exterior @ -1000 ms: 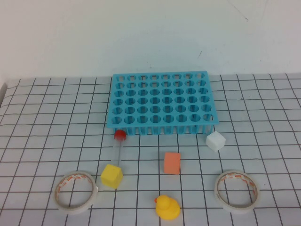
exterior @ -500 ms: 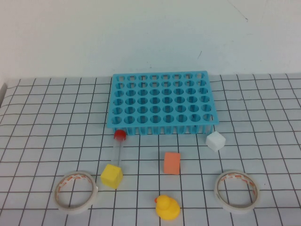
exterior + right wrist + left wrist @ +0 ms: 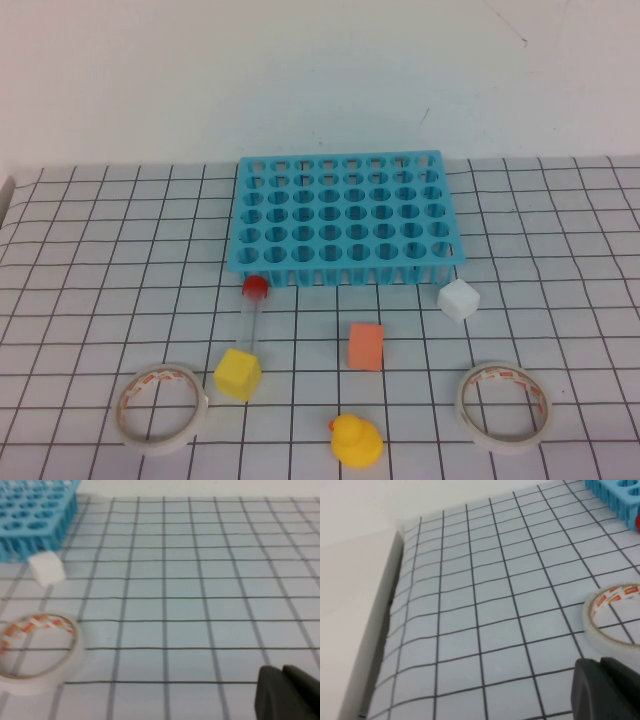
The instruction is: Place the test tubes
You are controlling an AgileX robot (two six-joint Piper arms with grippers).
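Jaws pressed together and holding nothing, the left gripper (image 3: pixel 601 667) hangs above the gridded mat (image 3: pixel 485 605) on the robot's left side, close to the left tape roll (image 3: pixel 592 627). The right gripper (image 3: pixel 282 672) is likewise closed and empty. It is above the mat on the robot's right side, with the right tape roll (image 3: pixel 37 684) near it.

Between the two rolls, at the mat's near edge, sits a yellow rubber duck (image 3: pixel 355 440). Just beyond it stands an orange cube (image 3: pixel 366 346). A yellow cube (image 3: pixel 237 374) sits beside the left roll.

The test tube (image 3: pixel 251 318) lies flat on the mat, outside the rack. Its clear body runs from the yellow cube, which it meets or slips just behind, away from the robot. Its red cap (image 3: pixel 255 287) ends just in front of the front left corner of the blue test tube rack (image 3: pixel 345 218).

The rack stands upright at the middle of the mat, its rows of round holes facing up. A white cube (image 3: pixel 458 299) rests just in front of its front right corner, well apart from the tube.
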